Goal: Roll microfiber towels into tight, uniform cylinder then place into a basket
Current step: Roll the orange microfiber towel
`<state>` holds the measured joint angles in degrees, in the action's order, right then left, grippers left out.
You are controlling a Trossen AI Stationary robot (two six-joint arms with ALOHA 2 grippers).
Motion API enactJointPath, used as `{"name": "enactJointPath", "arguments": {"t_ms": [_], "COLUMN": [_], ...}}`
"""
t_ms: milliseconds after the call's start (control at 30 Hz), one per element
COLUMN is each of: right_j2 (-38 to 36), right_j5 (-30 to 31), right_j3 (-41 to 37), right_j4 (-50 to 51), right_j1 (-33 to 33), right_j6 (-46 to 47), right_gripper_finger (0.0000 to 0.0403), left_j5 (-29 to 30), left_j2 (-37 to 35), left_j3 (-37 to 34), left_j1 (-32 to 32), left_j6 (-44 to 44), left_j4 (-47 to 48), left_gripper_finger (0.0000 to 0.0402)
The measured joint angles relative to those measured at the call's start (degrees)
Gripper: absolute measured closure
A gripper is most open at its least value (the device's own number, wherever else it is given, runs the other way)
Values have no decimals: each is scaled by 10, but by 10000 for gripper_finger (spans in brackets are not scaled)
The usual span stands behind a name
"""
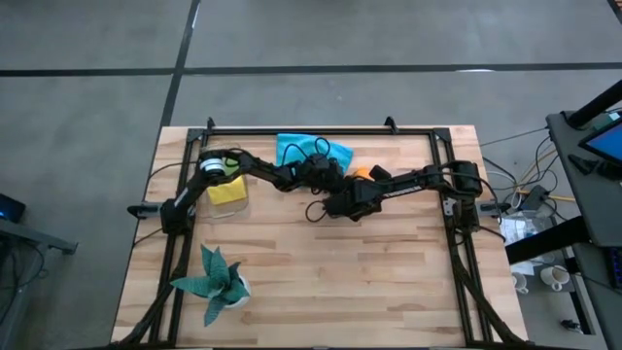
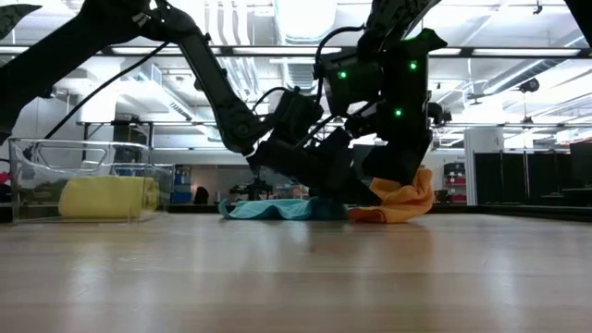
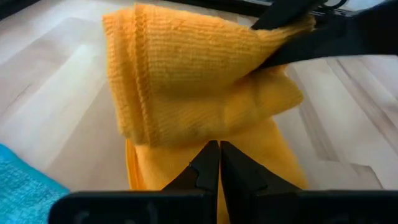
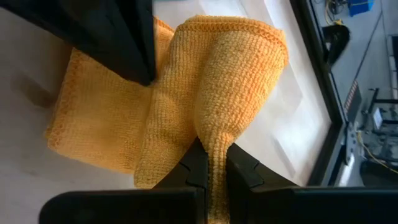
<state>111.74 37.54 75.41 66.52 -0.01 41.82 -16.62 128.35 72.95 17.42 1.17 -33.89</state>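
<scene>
Grey concrete floor (image 1: 321, 34) with dark seams; bright ceiling strip lights (image 2: 305, 14); dark cabinets (image 2: 518, 176) at rear.

Crowded back centre of the counter, open front.

I see both arms crossing over the orange towel (image 1: 362, 172) and blue towel (image 1: 296, 148); the clear basket (image 1: 227, 199) and potted plant (image 1: 216, 282) block the left, while the counter (image 1: 369, 282) front-right lies free.

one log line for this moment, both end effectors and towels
left end effector: shut, empty, at orange towel | right end effector: shut on orange towel | blue towel: flat on table | yellow towel: in basket
</scene>
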Motion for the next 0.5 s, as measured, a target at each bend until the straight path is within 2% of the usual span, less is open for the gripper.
{"name": "enactJointPath", "arguments": {"t_ms": [500], "right_j2": [12], "right_j5": [-5], "right_j3": [-9], "right_j4": [-32], "right_j1": [0], "right_j6": [-7], "right_gripper_finger": [390], "left_j5": [3], "left_j2": [0], "left_j3": [-9], "left_j1": [0], "left_j6": [-8], "left_j4": [0], "left_gripper_finger": [402]}}
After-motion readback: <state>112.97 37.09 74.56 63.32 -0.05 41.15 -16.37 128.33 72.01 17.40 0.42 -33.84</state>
